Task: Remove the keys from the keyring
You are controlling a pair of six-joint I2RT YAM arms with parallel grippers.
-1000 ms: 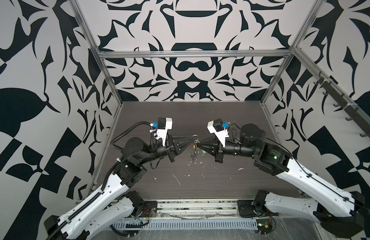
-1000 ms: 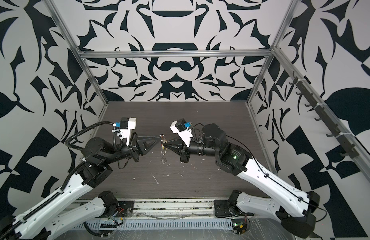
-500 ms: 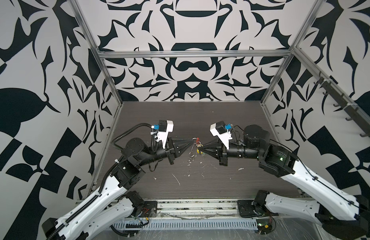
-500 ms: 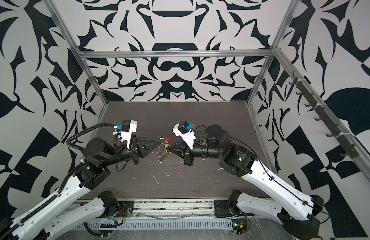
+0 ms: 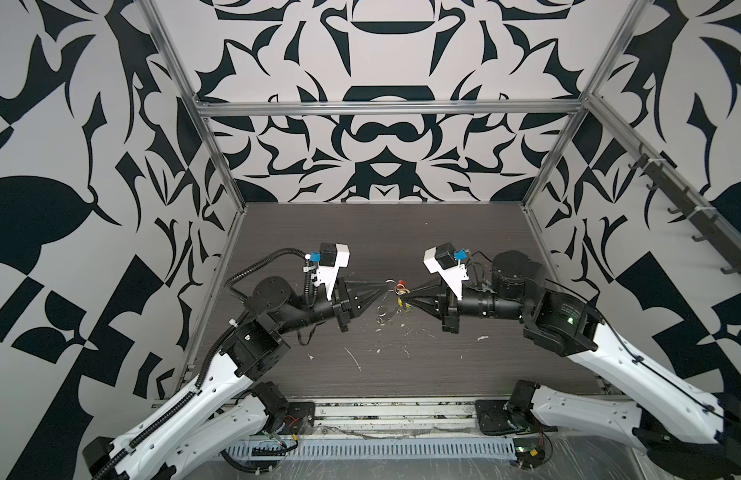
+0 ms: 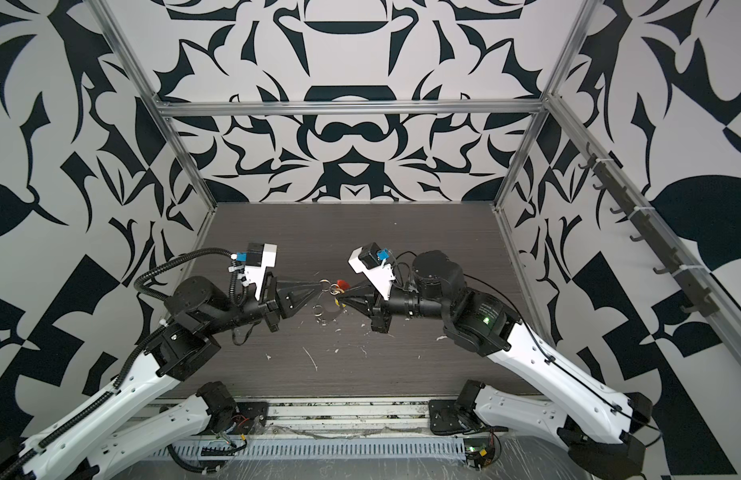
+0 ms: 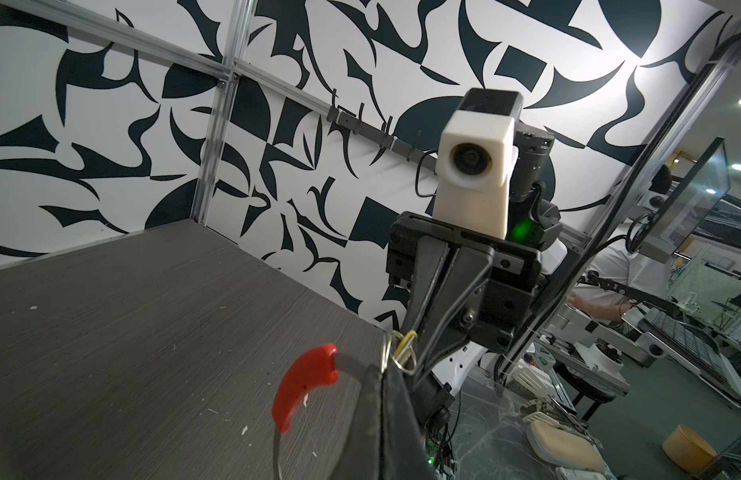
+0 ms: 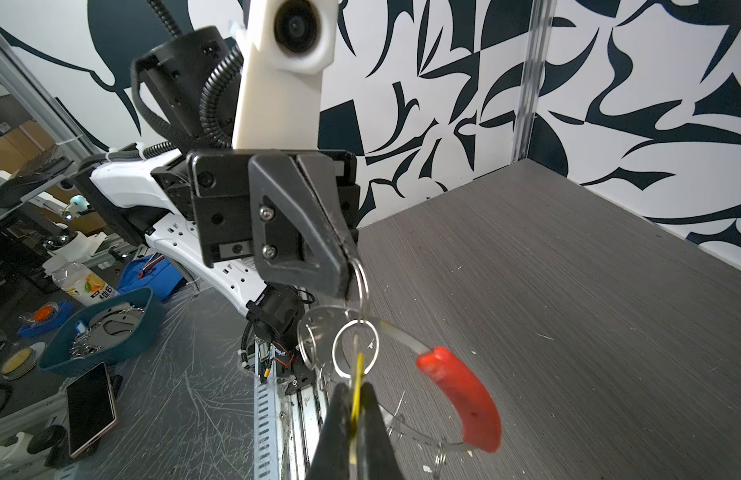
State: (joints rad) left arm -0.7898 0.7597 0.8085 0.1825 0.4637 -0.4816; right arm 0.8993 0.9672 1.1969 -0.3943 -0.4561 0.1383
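Observation:
The keyring hangs above the dark table (image 5: 402,232) between my two grippers. Its red sleeve (image 5: 400,284) (image 6: 342,284) (image 8: 460,395) (image 7: 304,382) sits on the silvery hoop (image 8: 402,334). My left gripper (image 5: 383,286) (image 8: 352,272) is shut on a small wire ring (image 8: 362,282) of the keyring. My right gripper (image 5: 404,296) (image 7: 410,353) (image 8: 354,415) is shut on the yellow tag (image 8: 356,386) (image 7: 407,337) of one key. That tag hangs from another wire ring (image 8: 355,347). A silvery key head (image 8: 317,328) shows blurred beside it. No green tag shows clearly.
White flecks (image 5: 354,359) lie scattered on the table near its front. Patterned walls and metal posts (image 5: 219,158) close in three sides, with a hook rail (image 5: 693,216) on the right wall. Outside the cell are a blue tray (image 8: 102,332) and a phone (image 8: 90,409).
The two grippers have drawn slightly apart, the right one backing to the right. Both stay shut, with the keyring stretched between them.

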